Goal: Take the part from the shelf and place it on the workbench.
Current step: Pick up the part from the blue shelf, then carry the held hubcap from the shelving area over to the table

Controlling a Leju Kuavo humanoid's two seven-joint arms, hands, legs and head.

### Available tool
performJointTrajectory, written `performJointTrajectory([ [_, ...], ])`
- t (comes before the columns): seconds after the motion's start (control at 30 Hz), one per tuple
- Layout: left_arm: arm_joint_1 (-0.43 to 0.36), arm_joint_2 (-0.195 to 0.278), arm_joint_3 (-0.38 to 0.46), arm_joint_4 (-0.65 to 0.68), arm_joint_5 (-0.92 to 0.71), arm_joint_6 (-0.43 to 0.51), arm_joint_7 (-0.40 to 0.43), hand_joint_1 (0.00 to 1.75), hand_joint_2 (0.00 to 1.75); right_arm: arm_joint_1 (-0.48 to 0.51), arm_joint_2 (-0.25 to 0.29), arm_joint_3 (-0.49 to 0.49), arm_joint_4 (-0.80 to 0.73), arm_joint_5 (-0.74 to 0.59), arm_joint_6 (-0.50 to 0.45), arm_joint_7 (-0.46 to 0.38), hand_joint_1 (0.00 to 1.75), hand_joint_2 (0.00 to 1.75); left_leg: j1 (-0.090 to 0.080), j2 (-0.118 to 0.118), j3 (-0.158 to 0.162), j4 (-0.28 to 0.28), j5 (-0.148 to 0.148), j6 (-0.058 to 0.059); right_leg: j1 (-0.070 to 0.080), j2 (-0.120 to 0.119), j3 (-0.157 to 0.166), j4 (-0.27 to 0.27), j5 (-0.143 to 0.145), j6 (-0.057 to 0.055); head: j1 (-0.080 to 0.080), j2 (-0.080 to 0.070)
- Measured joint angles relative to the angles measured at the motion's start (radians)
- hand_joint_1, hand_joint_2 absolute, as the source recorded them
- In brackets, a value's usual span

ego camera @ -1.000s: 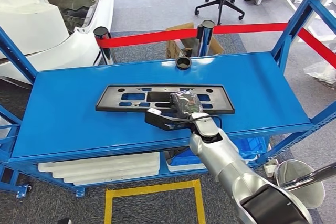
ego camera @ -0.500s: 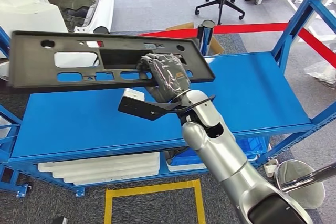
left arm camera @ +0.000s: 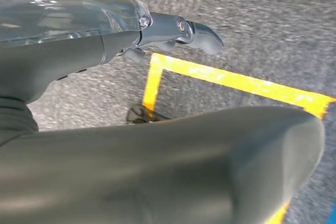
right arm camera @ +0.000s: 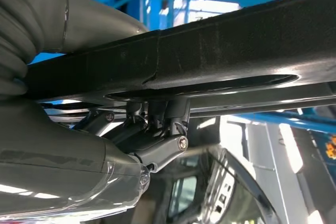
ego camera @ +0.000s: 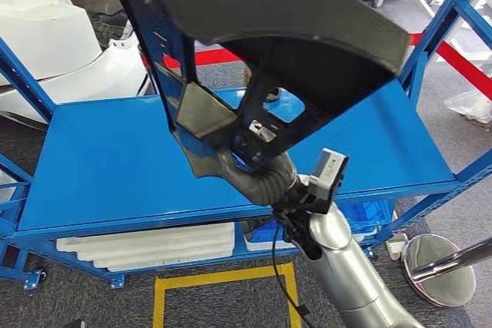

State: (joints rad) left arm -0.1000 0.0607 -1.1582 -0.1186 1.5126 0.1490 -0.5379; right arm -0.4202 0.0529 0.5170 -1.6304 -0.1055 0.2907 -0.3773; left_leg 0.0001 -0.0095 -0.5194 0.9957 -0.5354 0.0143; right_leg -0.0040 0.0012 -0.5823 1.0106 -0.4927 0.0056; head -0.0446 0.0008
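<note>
Blue shelf [ego camera: 104,159]: top deck bare, part [ego camera: 273,13] off it. Part: long black panel, raised close to head cam, tilted, gripped by right hand [ego camera: 255,167]. Left hand [left arm camera: 178,27]: holds nothing, fingers extended, over floor. Remaining: carry to workbench, set down.

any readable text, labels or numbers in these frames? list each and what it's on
No readable text in any view.
Black part held by the right robot hand: no label visible.
Small metal tag on the part's underside: too small to read.
Orange mark at the right wrist view's edge: blurred, unreadable.
Blue shelf and yellow floor tape: unmarked.
</note>
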Motion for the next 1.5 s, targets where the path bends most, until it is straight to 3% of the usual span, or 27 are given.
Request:
performJointTrajectory([
  [0.2,0.008,0.012,-0.009,0.001,0.007,0.003,0.077,0.0,1.75,0.037,-0.031,-0.035,-0.031,-0.08,0.022,-0.002,1.75,1.75,-0.002,0.0,-0.002,0.005,-0.002,0.004,-0.003,0.0,0.0,-0.002,0.003,0.006,0.0,0.0],
  [0.3,0.014,0.018,-0.009,0.002,0.009,0.002,0.096,0.0,1.75,0.056,-0.049,-0.065,-0.047,-0.112,0.032,-0.009,1.75,1.75,0.003,0.003,0.003,-0.005,0.006,0.015,-0.003,0.001,-0.003,0.006,-0.004,0.016,0.0,0.0],
  [0.37,0.017,0.02,-0.009,0.003,0.01,0.0,0.099,0.0,1.75,0.07,-0.068,-0.088,-0.057,-0.124,0.039,-0.013,1.75,1.75,0.011,0.005,0.01,-0.014,0.011,0.022,-0.004,0.001,-0.037,0.08,-0.043,0.023,0.0,0.0],
  [0.43,0.02,0.023,-0.009,0.004,0.01,-0.001,0.099,0.0,1.75,0.091,-0.089,-0.111,-0.061,-0.134,0.046,-0.015,1.75,1.75,0.014,0.005,0.014,-0.014,0.009,0.023,-0.007,0.001,-0.109,0.218,-0.095,0.028,0.001,0.0],
  [0.5,0.025,0.025,-0.009,0.006,0.01,-0.002,0.099,0.0,1.75,0.114,-0.106,-0.131,-0.062,-0.141,0.05,-0.015,1.75,1.75,0.016,0.004,0.018,-0.014,0.004,0.021,-0.01,0.001,-0.162,0.302,-0.107,0.033,0.001,0.0],
  [0.53,0.027,0.025,-0.009,0.006,0.01,-0.002,0.098,0.0,1.75,0.123,-0.112,-0.14,-0.063,-0.143,0.051,-0.016,1.75,1.75,0.017,0.002,0.022,-0.013,0.001,0.018,-0.011,0.0,-0.166,0.298,-0.089,0.035,0.001,0.0],
  [0.57,0.029,0.025,-0.009,0.006,0.01,-0.002,0.097,0.0,1.75,0.13,-0.117,-0.147,-0.064,-0.144,0.052,-0.016,1.75,1.75,0.018,0.001,0.028,-0.013,-0.004,0.015,-0.012,0.0,-0.153,0.259,-0.058,0.036,0.001,0.0],
  [0.63,0.032,0.026,-0.009,0.007,0.01,-0.003,0.095,0.0,1.75,0.142,-0.127,-0.165,-0.071,-0.145,0.057,-0.019,1.75,1.75,0.02,0.0,0.044,-0.013,-0.017,0.005,-0.012,0.0,-0.101,0.133,0.019,0.035,0.001,0.0],
  [0.67,0.032,0.027,-0.009,0.007,0.01,-0.004,0.093,0.0,1.75,0.146,-0.132,-0.173,-0.076,-0.145,0.061,-0.021,1.75,1.75,0.02,-0.001,0.05,-0.012,-0.024,-0.001,-0.011,0.001,-0.076,0.077,0.043,0.032,0.0,0.0],
  [0.73,0.032,0.029,-0.008,0.009,0.01,-0.008,0.091,0.0,1.75,0.155,-0.141,-0.187,-0.083,-0.144,0.068,-0.023,1.75,1.75,0.019,0.0,0.051,-0.011,-0.032,-0.011,-0.007,0.002,-0.056,0.031,0.043,0.019,0.0,0.0],
  [0.83,0.032,0.032,-0.008,0.009,0.01,-0.012,0.086,0.0,1.75,0.17,-0.148,-0.203,-0.093,-0.143,0.073,-0.026,1.75,1.75,0.02,0.001,0.047,-0.008,-0.043,-0.023,-0.007,0.004,-0.054,0.023,0.032,-0.001,0.0,0.0],
  [0.87,0.032,0.032,-0.008,0.009,0.01,-0.012,0.084,0.0,1.75,0.173,-0.15,-0.206,-0.096,-0.143,0.075,-0.027,1.75,1.75,0.021,0.001,0.036,0.016,-0.058,-0.027,-0.009,0.003,-0.052,0.02,0.03,-0.007,0.0,0.0],
  [0.9,0.032,0.034,-0.008,0.009,0.01,-0.012,0.082,0.0,1.75,0.175,-0.151,-0.209,-0.099,-0.143,0.078,-0.028,1.75,1.75,0.021,0.002,0.011,0.064,-0.082,-0.03,-0.01,0.002,-0.05,0.017,0.028,-0.012,0.0,0.0],
  [0.97,0.033,0.036,-0.008,0.01,0.01,-0.012,0.08,0.0,1.75,0.182,-0.153,-0.213,-0.102,-0.143,0.083,-0.03,1.75,1.75,0.021,0.002,-0.071,0.209,-0.139,-0.033,-0.009,0.001,-0.047,0.017,0.023,-0.019,0.0,0.0],
  [1.0,0.034,0.037,-0.009,0.011,0.01,-0.012,0.08,0.0,1.75,0.187,-0.154,-0.215,-0.102,-0.143,0.086,-0.031,1.75,1.75,0.021,0.002,-0.11,0.27,-0.153,-0.034,-0.009,0.001,-0.045,0.017,0.02,-0.021,0.0,0.0],
  [1.03,0.036,0.037,-0.009,0.011,0.01,-0.011,0.079,0.0,1.75,0.192,-0.156,-0.216,-0.103,-0.143,0.089,-0.031,1.75,1.75,0.02,0.002,-0.134,0.298,-0.145,-0.033,-0.008,0.002,-0.041,0.017,0.017,-0.022,0.0,0.0],
  [1.07,0.037,0.037,-0.009,0.012,0.01,-0.011,0.078,0.0,1.75,0.196,-0.157,-0.216,-0.103,-0.143,0.093,-0.032,1.75,1.75,0.02,0.002,-0.14,0.287,-0.116,-0.032,-0.007,0.003,-0.035,0.017,0.014,-0.022,0.0,0.0],
  [1.13,0.038,0.038,-0.009,0.014,0.01,-0.01,0.077,0.0,1.75,0.197,-0.161,-0.218,-0.109,-0.146,0.106,-0.032,1.75,1.75,0.02,0.002,-0.109,0.17,-0.019,-0.025,-0.007,0.005,-0.022,0.018,0.007,-0.018,0.0,0.0],
  [1.2,0.036,0.04,-0.01,0.016,0.011,-0.008,0.076,0.0,1.75,0.191,-0.164,-0.217,-0.116,-0.156,0.123,-0.031,1.75,1.75,0.017,0.002,-0.079,0.072,0.043,-0.019,-0.004,0.007,-0.016,0.021,0.005,-0.01,0.0,0.0],
  [1.3,0.034,0.045,-0.01,0.017,0.011,-0.005,0.076,0.0,1.75,0.174,-0.173,-0.214,-0.122,-0.175,0.143,-0.019,1.75,1.75,0.013,0.0,-0.078,0.048,0.049,-0.011,-0.003,0.009,-0.023,0.022,0.009,0.005,0.0,0.0],
  [1.37,0.031,0.047,-0.01,0.018,0.011,-0.003,0.075,0.0,1.75,0.161,-0.181,-0.212,-0.127,-0.187,0.151,-0.012,1.75,1.75,0.017,0.001,-0.077,0.036,0.05,-0.001,-0.004,0.007,-0.031,0.041,-0.014,0.015,0.001,0.0],
  [1.4,0.03,0.048,-0.01,0.018,0.01,-0.003,0.075,0.0,1.75,0.154,-0.185,-0.21,-0.13,-0.193,0.154,-0.009,1.75,1.75,0.019,0.001,-0.077,0.031,0.052,0.004,-0.004,0.006,-0.042,0.075,-0.043,0.02,0.002,0.0],
  [1.5,0.03,0.051,-0.01,0.02,0.01,-0.002,0.074,0.0,1.75,0.145,-0.198,-0.201,-0.134,-0.209,0.16,-0.002,1.75,1.75,0.017,0.003,-0.086,0.03,0.061,0.014,-0.006,0.004,-0.094,0.252,-0.148,0.026,0.003,0.0],
])
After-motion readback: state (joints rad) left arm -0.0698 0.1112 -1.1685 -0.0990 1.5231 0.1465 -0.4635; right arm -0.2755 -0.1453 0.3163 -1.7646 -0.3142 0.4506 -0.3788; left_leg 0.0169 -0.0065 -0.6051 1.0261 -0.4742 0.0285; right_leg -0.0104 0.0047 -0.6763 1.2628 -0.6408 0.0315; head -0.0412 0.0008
